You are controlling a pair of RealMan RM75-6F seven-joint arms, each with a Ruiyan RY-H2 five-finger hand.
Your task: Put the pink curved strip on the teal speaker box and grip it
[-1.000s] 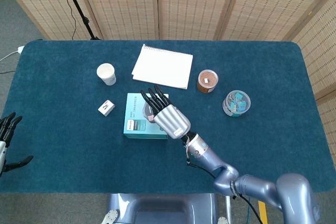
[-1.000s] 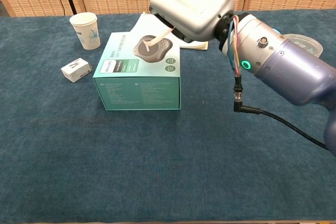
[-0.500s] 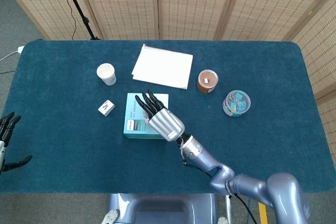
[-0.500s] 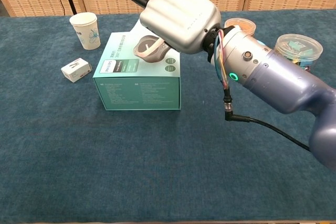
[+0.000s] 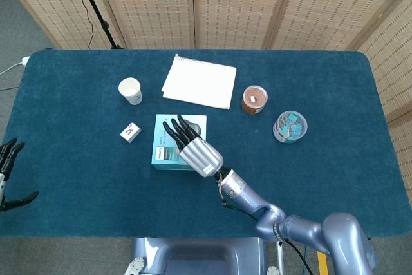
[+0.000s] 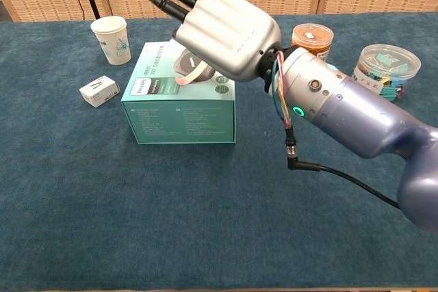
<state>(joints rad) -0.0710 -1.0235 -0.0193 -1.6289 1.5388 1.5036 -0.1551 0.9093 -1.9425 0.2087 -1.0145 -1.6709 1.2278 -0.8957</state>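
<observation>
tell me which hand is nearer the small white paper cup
Right. The right hand hovers over the teal speaker box, diagonally in front of the small white paper cup. The left hand sits at the table's far left edge.

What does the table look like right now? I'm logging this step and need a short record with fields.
strip: pink strip is held in the right hand above the teal box
right hand: right hand hovers over the box, fingers spread, holding the strip
left hand: left hand at the table's left edge, fingers apart, holding nothing
left of box: paper cup, small white box
behind box: notepad
right side: brown jar, clear tub
</observation>
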